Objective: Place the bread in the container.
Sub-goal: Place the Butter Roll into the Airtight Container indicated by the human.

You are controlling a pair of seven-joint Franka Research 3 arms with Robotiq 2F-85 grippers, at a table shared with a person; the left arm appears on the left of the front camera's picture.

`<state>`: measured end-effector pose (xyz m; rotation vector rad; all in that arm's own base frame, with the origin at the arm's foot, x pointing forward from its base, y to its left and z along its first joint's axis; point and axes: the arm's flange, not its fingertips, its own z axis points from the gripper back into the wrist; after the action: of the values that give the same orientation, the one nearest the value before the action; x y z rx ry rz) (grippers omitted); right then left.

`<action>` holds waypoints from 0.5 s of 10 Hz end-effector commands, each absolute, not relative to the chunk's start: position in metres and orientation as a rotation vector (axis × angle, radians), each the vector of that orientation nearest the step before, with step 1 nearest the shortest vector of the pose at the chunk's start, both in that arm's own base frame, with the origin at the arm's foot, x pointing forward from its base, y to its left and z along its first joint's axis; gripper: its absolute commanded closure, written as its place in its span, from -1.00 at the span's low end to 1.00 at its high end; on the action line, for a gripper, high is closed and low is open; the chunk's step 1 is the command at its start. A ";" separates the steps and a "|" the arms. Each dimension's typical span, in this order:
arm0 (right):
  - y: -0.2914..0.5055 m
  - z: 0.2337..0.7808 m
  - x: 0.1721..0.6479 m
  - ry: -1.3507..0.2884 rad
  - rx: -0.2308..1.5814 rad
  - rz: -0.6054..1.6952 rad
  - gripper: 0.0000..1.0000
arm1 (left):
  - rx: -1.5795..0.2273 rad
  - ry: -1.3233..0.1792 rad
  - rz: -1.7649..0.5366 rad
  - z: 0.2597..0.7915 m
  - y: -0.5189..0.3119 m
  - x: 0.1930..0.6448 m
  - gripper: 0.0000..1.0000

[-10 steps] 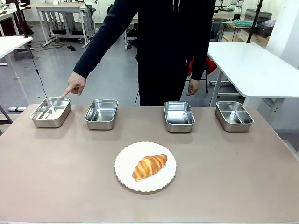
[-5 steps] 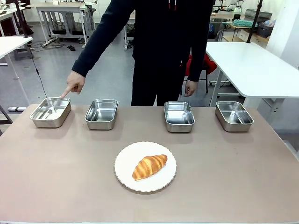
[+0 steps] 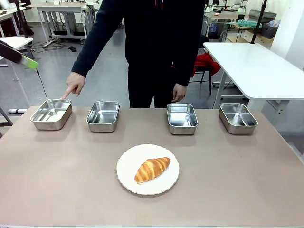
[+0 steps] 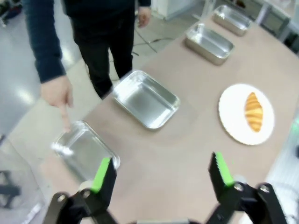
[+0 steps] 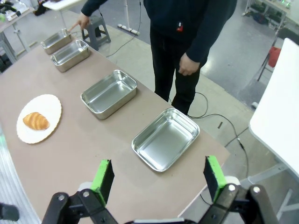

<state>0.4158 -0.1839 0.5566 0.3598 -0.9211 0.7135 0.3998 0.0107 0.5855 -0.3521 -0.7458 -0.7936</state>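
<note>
The bread [image 3: 152,169], a golden-brown croissant, lies on a round white plate [image 3: 128,161] at the near middle of the table. The container [image 3: 51,114] is the leftmost steel pan of the far row, and the person's finger [image 3: 66,94] points at its back rim. My left gripper [image 4: 161,172] hovers open and empty high above the table's left part, with the container [image 4: 84,149] below its left finger; the bread [image 4: 253,111] lies far right. One of its fingers [image 3: 21,56] shows at the upper left. My right gripper [image 5: 158,178] is open and empty above the right end; the bread [image 5: 36,121] lies far left.
Three more identical steel pans [image 3: 103,115] [image 3: 182,118] [image 3: 237,117] stand in the far row. The person stands at the far edge, the other hand [image 3: 178,92] hanging above the third pan. A white table [image 3: 256,66] is behind at right.
The person has shifted toward picture left, the free hand moving with the body; the pointing finger stays put. A finger of my left gripper has come into the front view at upper left.
</note>
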 end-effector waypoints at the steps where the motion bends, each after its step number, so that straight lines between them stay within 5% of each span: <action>1: -0.184 0.558 0.417 -0.934 0.362 0.718 -1.00 | -0.306 -0.592 -0.826 0.556 -0.062 0.379 -1.00; 5: -0.184 0.558 0.417 -0.934 0.362 0.718 -1.00 | -0.149 -0.384 -0.945 0.440 -0.203 0.328 -1.00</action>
<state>0.4157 -0.1839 0.5568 0.3577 -0.9197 0.7134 0.3270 -0.1960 0.4617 -0.2191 -0.3913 -0.9453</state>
